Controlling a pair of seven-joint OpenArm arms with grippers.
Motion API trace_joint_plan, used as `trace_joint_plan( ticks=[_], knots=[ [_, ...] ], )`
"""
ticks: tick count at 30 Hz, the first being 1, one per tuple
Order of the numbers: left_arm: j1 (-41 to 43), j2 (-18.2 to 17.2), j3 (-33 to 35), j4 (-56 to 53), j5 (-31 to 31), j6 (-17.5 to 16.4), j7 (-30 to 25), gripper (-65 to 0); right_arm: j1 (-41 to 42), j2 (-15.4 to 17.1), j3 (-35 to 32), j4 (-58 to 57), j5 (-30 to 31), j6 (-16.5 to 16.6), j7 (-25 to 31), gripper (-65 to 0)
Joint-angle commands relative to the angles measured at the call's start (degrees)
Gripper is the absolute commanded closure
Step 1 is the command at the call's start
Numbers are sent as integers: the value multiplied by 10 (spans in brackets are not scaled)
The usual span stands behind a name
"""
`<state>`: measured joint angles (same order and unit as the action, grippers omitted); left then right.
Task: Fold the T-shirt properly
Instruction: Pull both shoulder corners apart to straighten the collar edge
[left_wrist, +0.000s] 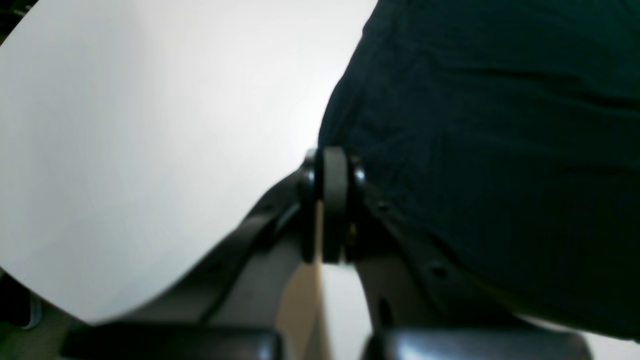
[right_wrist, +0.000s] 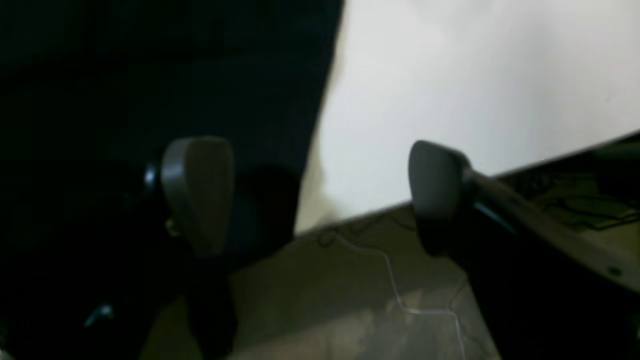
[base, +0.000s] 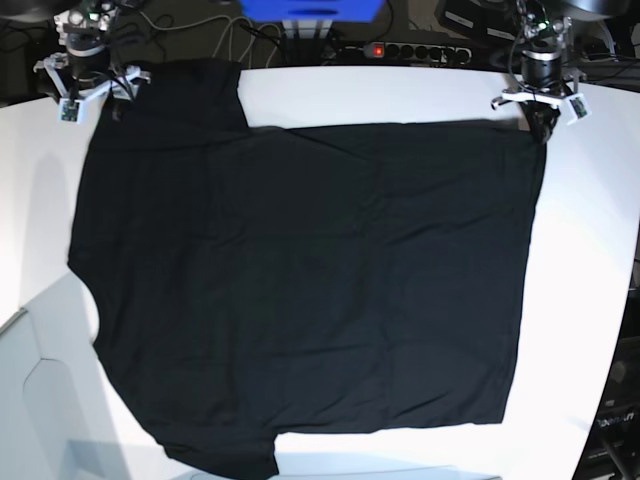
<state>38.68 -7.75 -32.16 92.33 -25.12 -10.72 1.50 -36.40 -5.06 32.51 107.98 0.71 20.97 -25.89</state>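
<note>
The black T-shirt (base: 300, 280) lies spread flat on the white table (base: 590, 300), with one sleeve at the far left and one at the near edge. At its far right corner my left gripper (base: 541, 122) is shut, and the left wrist view shows its fingertips (left_wrist: 334, 172) pressed together right at the cloth's edge (left_wrist: 475, 150). My right gripper (base: 92, 88) is over the far left sleeve. In the right wrist view it (right_wrist: 315, 195) stands wide open, one finger (right_wrist: 197, 190) above the dark cloth (right_wrist: 150, 75), the other (right_wrist: 435, 190) past the table's edge, nothing between them.
Behind the table's far edge are a power strip (base: 405, 50) with a red light, cables and a blue box (base: 312, 8). In the right wrist view, the floor below the table edge carries a thin white cable (right_wrist: 395, 290). White table shows on both sides of the shirt.
</note>
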Motion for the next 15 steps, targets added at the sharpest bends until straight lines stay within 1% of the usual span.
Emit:
trace_joint_plan(
  ticks=[1,3,5,7,13,15],
  knots=[
    [6,-6,-3,8,-2,0,-14,-1,-1,2,8,2,4,36,4,-559],
    [5,-6,-3,8,-2,0,-14,-1,3,-2,21,-2,4,70,-4,-559],
    [4,-6,-3,8,-2,0,-14,-1,7,-3,21,-5,4,91,-12,-558],
    [5,-6,-3,8,-2,0,-14,-1,8,-3,20,-12,4,99,-23,-557],
    [6,-6,-3,8,-2,0,-14,-1,8,-1,17,-30,3,102,-20,-556],
    [6,-6,-3,8,-2,0,-14,-1,9,0,17,-39,3,122,-20,-556]
  ],
)
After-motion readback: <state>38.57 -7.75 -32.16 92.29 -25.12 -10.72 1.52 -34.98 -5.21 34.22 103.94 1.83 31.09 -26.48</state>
